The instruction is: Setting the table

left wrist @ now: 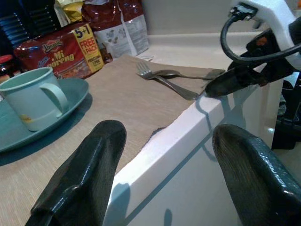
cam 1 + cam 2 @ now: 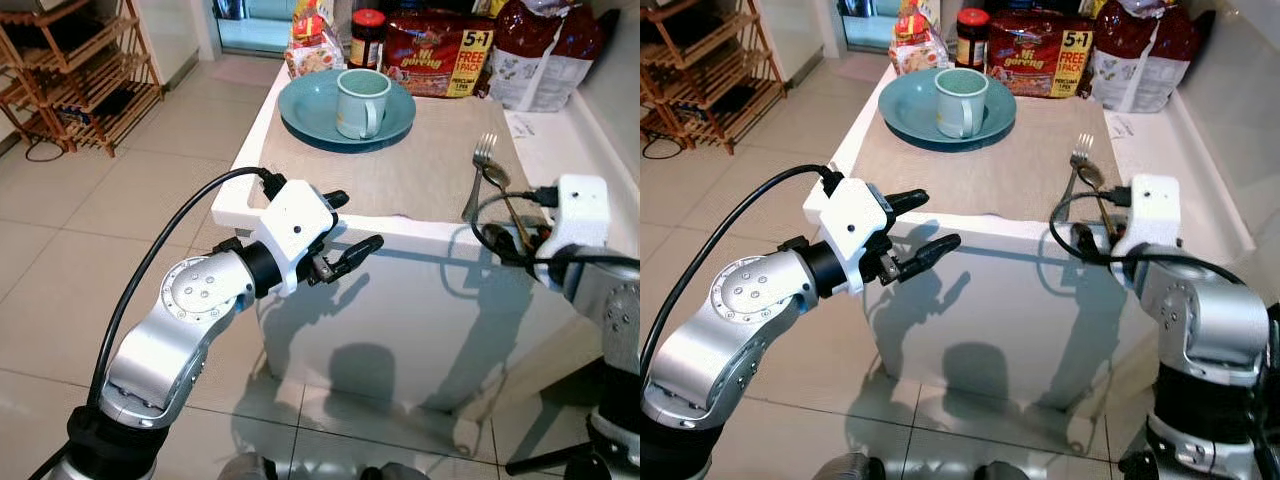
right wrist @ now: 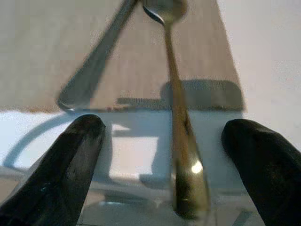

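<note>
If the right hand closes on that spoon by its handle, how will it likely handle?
The spoon looks like polished metal, so probably stiff but slippery between the right hand's open fingers. Its handle end overhangs the table edge, so a nudge might tip it off. It crosses the fork, which may shift too.

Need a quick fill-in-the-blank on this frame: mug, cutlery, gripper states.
1. The mug stands on the teal ____.
2. The fork and spoon lie on the placemat, to the robot's ____ of the plate.
3. The right gripper is ____, with the spoon's handle between its fingers.
4. The left gripper is open and holds ____.

Missing words: plate; right; open; nothing
</note>
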